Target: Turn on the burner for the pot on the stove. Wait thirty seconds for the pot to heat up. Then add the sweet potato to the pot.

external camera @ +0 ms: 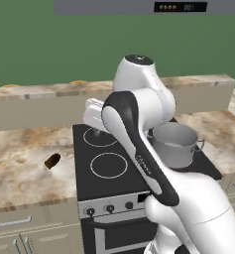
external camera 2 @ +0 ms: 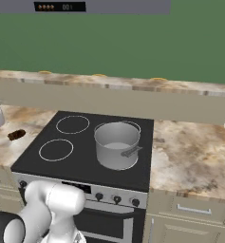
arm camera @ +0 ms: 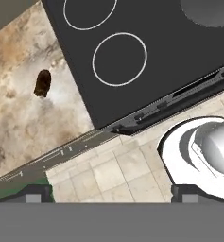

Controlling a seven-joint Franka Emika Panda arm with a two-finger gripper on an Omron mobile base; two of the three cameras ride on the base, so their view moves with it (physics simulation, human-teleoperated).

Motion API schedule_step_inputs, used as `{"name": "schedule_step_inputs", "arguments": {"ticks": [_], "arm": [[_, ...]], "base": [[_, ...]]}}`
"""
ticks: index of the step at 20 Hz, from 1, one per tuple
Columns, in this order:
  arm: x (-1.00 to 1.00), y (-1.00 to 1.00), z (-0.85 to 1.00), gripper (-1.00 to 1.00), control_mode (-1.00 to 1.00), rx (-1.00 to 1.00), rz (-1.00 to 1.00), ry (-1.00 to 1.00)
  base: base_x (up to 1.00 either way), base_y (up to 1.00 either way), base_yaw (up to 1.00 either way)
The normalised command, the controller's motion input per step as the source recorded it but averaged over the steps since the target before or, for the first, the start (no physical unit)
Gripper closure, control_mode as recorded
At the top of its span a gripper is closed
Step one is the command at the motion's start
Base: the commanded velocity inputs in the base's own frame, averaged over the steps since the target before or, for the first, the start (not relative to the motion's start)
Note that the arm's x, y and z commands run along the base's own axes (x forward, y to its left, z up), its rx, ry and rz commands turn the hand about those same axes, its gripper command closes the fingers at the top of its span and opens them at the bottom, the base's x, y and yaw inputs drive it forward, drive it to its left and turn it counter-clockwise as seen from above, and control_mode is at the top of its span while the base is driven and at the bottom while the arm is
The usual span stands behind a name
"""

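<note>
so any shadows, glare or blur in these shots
Left base view: flat, even light, the sweet potato small and soft-edged. Right base view: the pot shows soft shading inside, the stove no glare. Hand view: faint pale patch beside the sweet potato, edges slightly soft.

Two base views flank the stove [external camera: 109, 168], hand view looks down from above it.

Pale grey digits, roughly "001", on the dark overhead display [external camera: 181, 7]; arm lettering illegible.
</note>
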Motion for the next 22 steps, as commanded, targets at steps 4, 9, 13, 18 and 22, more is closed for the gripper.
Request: {"name": "schedule_step_inputs", "arguments": {"ticks": [4, 9, 13, 18, 22], "arm": [[0.53, 0.14, -0.17, -1.00, -1.00, -0.06, -0.15, 0.13], [0.57, 0.16, -0.51, -1.00, -1.00, 0.00, 0.00, 0.17], [0.44, 0.35, -0.91, -1.00, -1.00, 0.02, 0.00, 0.18], [0.35, 0.38, -0.55, -1.00, -1.00, 0.01, 0.00, 0.02], [0.27, 0.39, -0.26, -1.00, -1.00, 0.00, 0.00, 0.00]], "base": [[0.00, 0.00, 0.00], [0.00, 0.00, 0.00], [0.00, 0.00, 0.00], [0.00, 0.00, 0.00], [0.00, 0.00, 0.00]]}}
